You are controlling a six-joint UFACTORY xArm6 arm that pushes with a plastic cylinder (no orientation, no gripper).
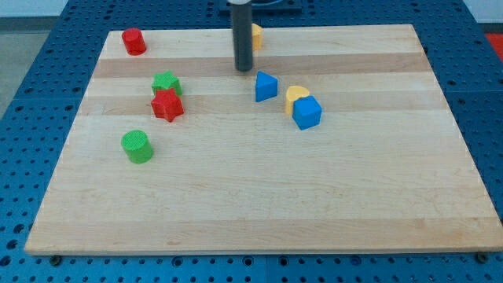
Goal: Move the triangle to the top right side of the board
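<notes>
The blue triangle (266, 86) lies on the wooden board (259, 196) a little above the middle. My tip (244, 69) stands just up and left of it, a short gap apart. A yellow block (295, 95) and a blue cube (307, 112) sit touching each other right of the triangle. Another yellow block (256, 34) is partly hidden behind my rod near the top edge.
A red cylinder (134, 41) stands at the top left corner. A green block (166, 82) touches a red star (167, 104) on the left side. A green cylinder (137, 146) stands below them. Blue pegboard table surrounds the board.
</notes>
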